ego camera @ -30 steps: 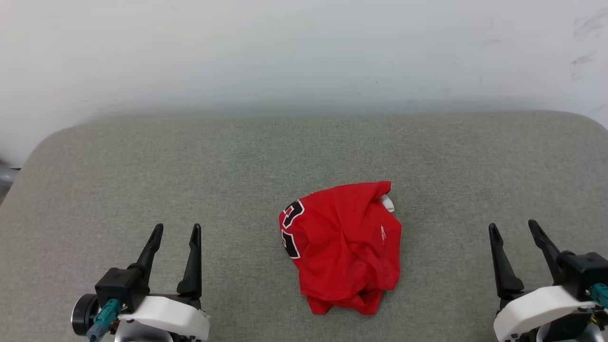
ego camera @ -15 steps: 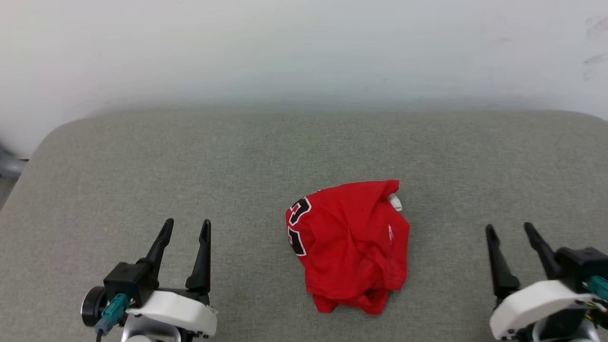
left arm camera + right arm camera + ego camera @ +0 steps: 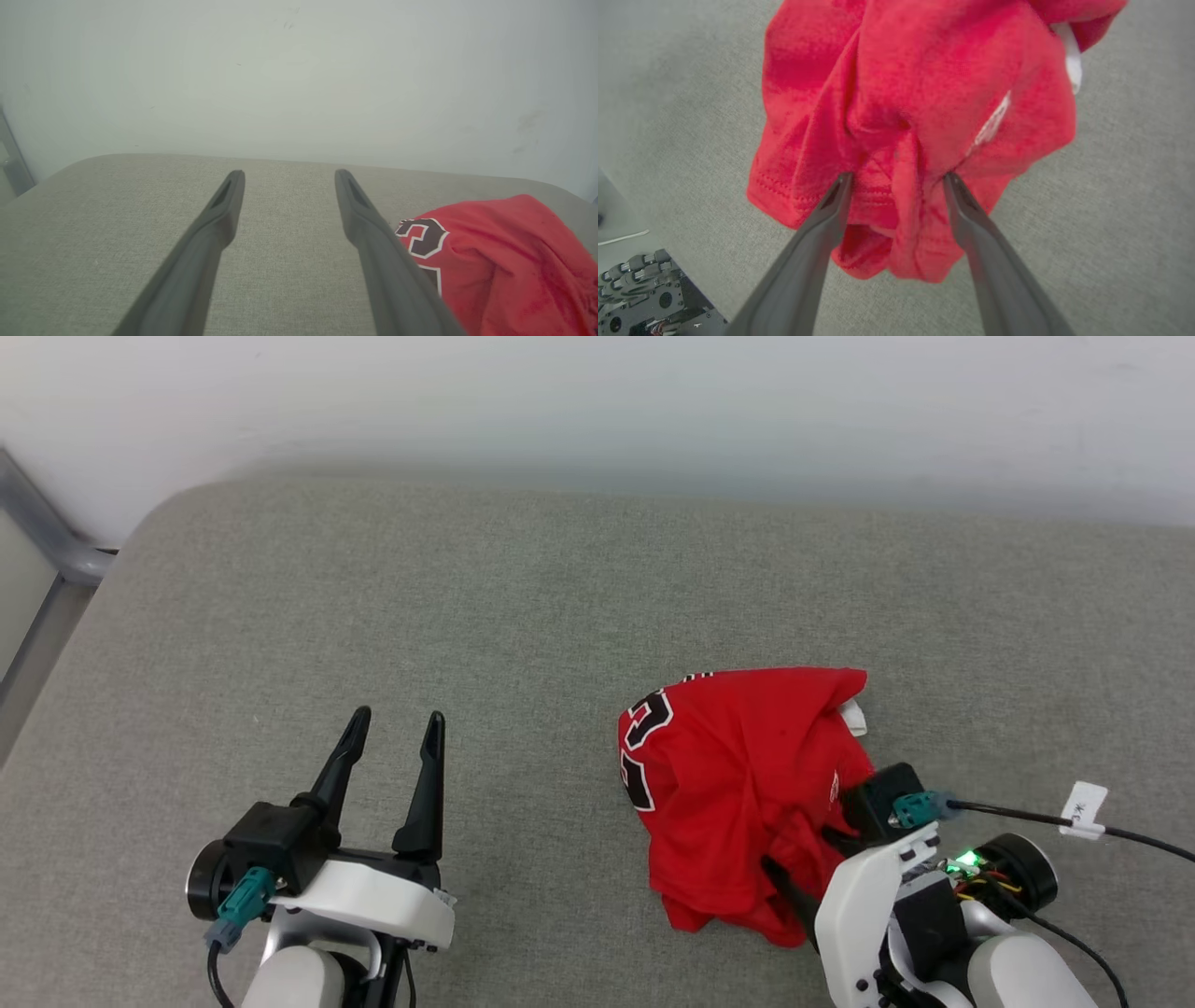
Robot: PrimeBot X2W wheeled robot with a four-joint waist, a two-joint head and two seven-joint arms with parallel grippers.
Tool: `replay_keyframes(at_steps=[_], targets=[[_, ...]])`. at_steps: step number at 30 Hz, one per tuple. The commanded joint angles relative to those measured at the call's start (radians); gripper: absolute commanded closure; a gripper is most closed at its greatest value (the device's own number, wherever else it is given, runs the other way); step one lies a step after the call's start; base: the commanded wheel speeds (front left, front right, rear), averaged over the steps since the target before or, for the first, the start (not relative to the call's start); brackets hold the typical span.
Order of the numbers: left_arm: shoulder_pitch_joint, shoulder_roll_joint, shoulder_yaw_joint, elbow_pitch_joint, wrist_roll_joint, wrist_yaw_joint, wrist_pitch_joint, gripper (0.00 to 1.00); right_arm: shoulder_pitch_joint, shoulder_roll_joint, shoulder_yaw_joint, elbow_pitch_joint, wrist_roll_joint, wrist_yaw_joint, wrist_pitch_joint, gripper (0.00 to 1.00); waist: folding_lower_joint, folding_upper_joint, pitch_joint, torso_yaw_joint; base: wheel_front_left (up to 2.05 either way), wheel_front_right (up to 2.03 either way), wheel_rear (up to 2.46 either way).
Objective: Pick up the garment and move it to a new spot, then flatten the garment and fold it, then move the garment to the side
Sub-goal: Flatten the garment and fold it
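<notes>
Picking up is the step in hand: my right gripper (image 3: pixel 897 177), spread wide, straddles a bunched ridge by the hem of the garment (image 3: pixel 738 775), soft red knit crumpled on the grey woven tabletop (image 3: pixel 467 597), so next I should pinch and lift; my left gripper (image 3: pixel 398 717) hangs spread off to its left.

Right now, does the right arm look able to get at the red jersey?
Probably yes. The right end effector is open over the near edge of the jersey, its fingers on either side of a raised fold, with nothing in between. The left end effector sits well aside.
</notes>
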Motion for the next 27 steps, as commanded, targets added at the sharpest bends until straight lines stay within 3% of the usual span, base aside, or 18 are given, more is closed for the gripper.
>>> replay_keyframes(at_steps=[1, 5, 6, 7, 18, 23, 27], targets=[[-0.013, -0.005, 0.004, 0.001, 0.007, -0.006, -0.002, 0.00, -0.023, -0.019, 0.019, 0.011, 0.011, 0.000, 0.021, 0.00, -0.0001, 0.0000, 0.014, 0.009, 0.00, 0.00, 0.00], [-0.024, -0.014, 0.011, 0.004, 0.013, -0.014, -0.002, 0.00, -0.044, -0.045, 0.041, 0.044, 0.024, 0.000, 0.069, 0.00, -0.0001, 0.0000, 0.027, 0.014, 0.00, 0.00, 0.00], [-0.025, -0.016, 0.013, 0.006, 0.016, -0.017, -0.002, 0.00, -0.050, -0.047, 0.042, 0.049, 0.031, 0.000, 0.074, 0.20, -0.0001, 0.0000, 0.029, 0.014, 0.00, 0.00, 0.00], [-0.026, -0.017, 0.015, 0.007, 0.017, -0.017, -0.002, 0.00, -0.055, -0.052, 0.043, 0.051, 0.034, 0.000, 0.074, 0.98, -0.0001, 0.0000, 0.029, 0.014, 0.00, 0.00, 0.00], [-0.001, -0.034, 0.045, 0.010, 0.030, -0.027, -0.002, 0.00, -0.183, -0.108, -0.023, -0.038, 0.010, 0.000, -0.022, 1.00, -0.0001, 0.0000, 0.010, -0.035, 0.00, 0.00, 0.00], [0.009, -0.040, 0.051, 0.014, 0.036, -0.033, -0.002, 0.00, -0.177, -0.125, -0.175, -0.077, -0.017, 0.000, -0.012, 1.00, -0.0001, 0.0000, -0.004, -0.064, 0.00, 0.00, 0.00], [0.018, -0.044, 0.054, 0.017, 0.037, -0.034, -0.002, 0.00, -0.065, -0.084, -0.354, -0.078, -0.040, 0.000, 0.013, 1.00, -0.0001, 0.0000, -0.018, -0.080, 0.00, 0.00, 0.00]])
